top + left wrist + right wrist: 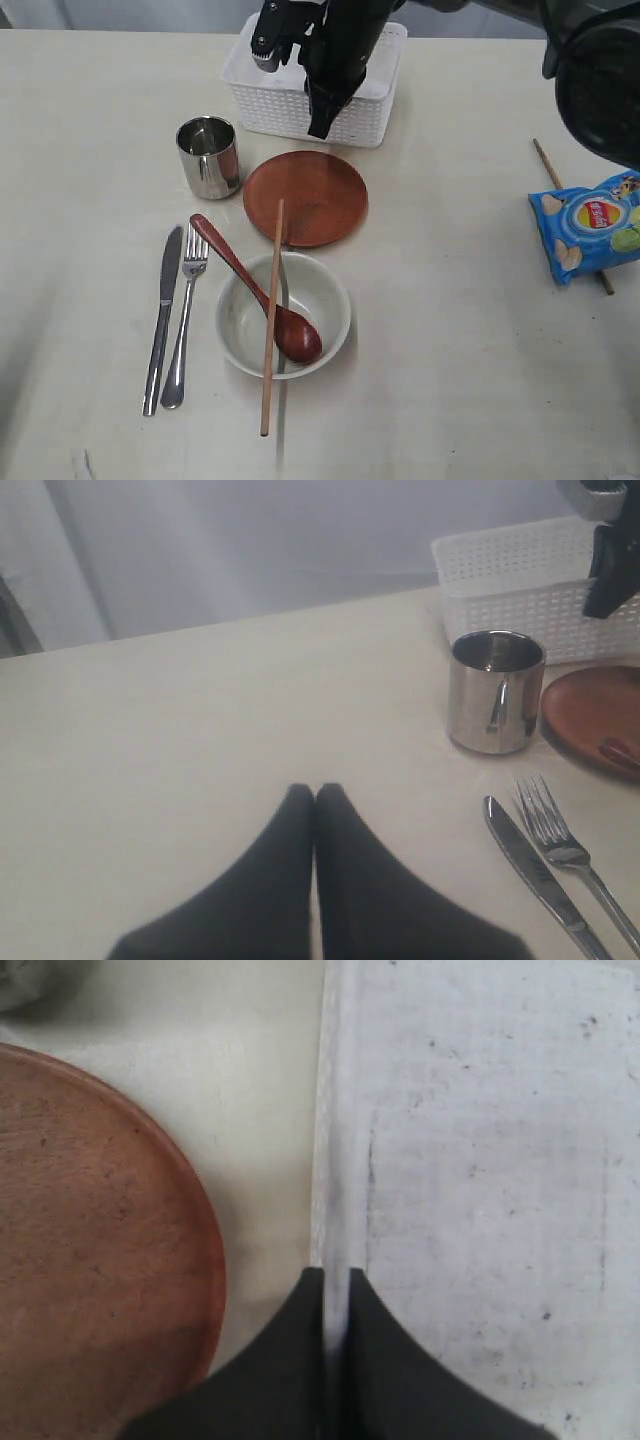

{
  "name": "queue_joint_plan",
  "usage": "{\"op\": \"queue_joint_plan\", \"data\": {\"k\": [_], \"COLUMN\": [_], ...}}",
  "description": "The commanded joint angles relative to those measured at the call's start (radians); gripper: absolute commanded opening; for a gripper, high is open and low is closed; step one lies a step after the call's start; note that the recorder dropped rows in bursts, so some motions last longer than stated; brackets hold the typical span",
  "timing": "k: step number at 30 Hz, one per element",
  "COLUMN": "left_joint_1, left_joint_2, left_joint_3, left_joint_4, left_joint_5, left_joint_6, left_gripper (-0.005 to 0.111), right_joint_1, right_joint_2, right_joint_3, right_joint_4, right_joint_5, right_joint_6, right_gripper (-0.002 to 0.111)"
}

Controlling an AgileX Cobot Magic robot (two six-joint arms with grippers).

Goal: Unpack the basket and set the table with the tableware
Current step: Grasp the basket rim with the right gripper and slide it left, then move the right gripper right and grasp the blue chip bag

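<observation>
The white basket (265, 100) stands at the table's (470, 360) far edge, its inside bare (480, 1160). My right gripper (320, 125) reaches down over its near wall, jaws shut on the rim (340, 1160) beside the reddish-brown plate (305, 197). In front lie the steel cup (208, 157), knife (163, 320), fork (187, 320) and cream bowl (335, 290), with the wooden spoon (255, 290) resting in the bowl and one chopstick (271, 318) across it. My left gripper (315, 792) is shut and holds nothing, well above bare table near the cup (493, 692).
A blue crisp packet (590, 225) lies at the right edge on top of a second chopstick (548, 165). A dark part of the right arm (600, 70) fills the upper right corner of the exterior view.
</observation>
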Motion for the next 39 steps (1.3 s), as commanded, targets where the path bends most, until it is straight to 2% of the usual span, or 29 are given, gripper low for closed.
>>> {"op": "queue_joint_plan", "data": {"k": [1,3,5,9,12,14,16,19,21,26,27,29,31,36,39], "left_joint_1": [0.002,0.002,0.002,0.002,0.002,0.002,0.002,0.002,0.002,0.002,0.002,0.002,0.002,0.002,0.002], "left_joint_2": [-0.003,-0.003,-0.003,-0.003,-0.003,-0.003,-0.003,-0.003,-0.003,-0.003,-0.003,-0.003,-0.003,-0.003,-0.003], "left_joint_3": [0.002,0.002,0.002,0.002,0.002,0.002,0.002,0.002,0.002,0.002,0.002,0.002,0.002,0.002,0.002], "left_joint_4": [-0.009,-0.009,-0.009,-0.009,-0.009,-0.009,-0.009,-0.009,-0.009,-0.009,-0.009,-0.009,-0.009,-0.009,-0.009], "left_joint_5": [-0.007,-0.007,-0.007,-0.007,-0.007,-0.007,-0.007,-0.007,-0.007,-0.007,-0.007,-0.007,-0.007,-0.007,-0.007], "left_joint_6": [0.0,0.0,0.0,0.0,0.0,0.0,0.0,0.0,0.0,0.0,0.0,0.0,0.0,0.0,0.0], "left_gripper": [0.0,0.0,0.0,0.0,0.0,0.0,0.0,0.0,0.0,0.0,0.0,0.0,0.0,0.0,0.0], "right_joint_1": [0.005,0.005,0.007,0.007,-0.019,-0.055,-0.112,-0.219,-0.306,-0.513,-0.584,-0.68,-0.734,-0.75,-0.75], "right_joint_2": [-0.016,-0.021,-0.035,-0.094,-0.148,-0.177,-0.209,-0.264,-0.298,-0.426,-0.482,-0.543,-0.584,-0.595,-0.595], "right_joint_3": [-0.002,-0.002,-0.002,-0.002,-0.002,-0.002,0.0,0.022,0.056,0.221,0.295,0.431,0.556,0.773,0.853], "right_joint_4": [-0.015,-0.022,-0.025,-0.113,-0.254,-0.278,-0.226,-0.084,-0.008,0.044,0.042,0.042,0.057,0.071,0.067], "right_joint_5": [-0.013,-0.025,-0.031,-0.001,0.1,0.179,0.254,0.268,0.268,0.268,0.268,0.268,0.268,0.263,0.17], "right_joint_6": [-0.004,-0.004,0.012,0.192,0.396,0.453,0.49,0.537,0.58,0.704,0.748,0.761,0.765,0.764,0.769], "right_gripper": [0.031,0.048,0.052,0.052,0.052,0.051,0.046,0.032,0.03,0.05,0.054,0.054,0.054,0.054,0.054]}}
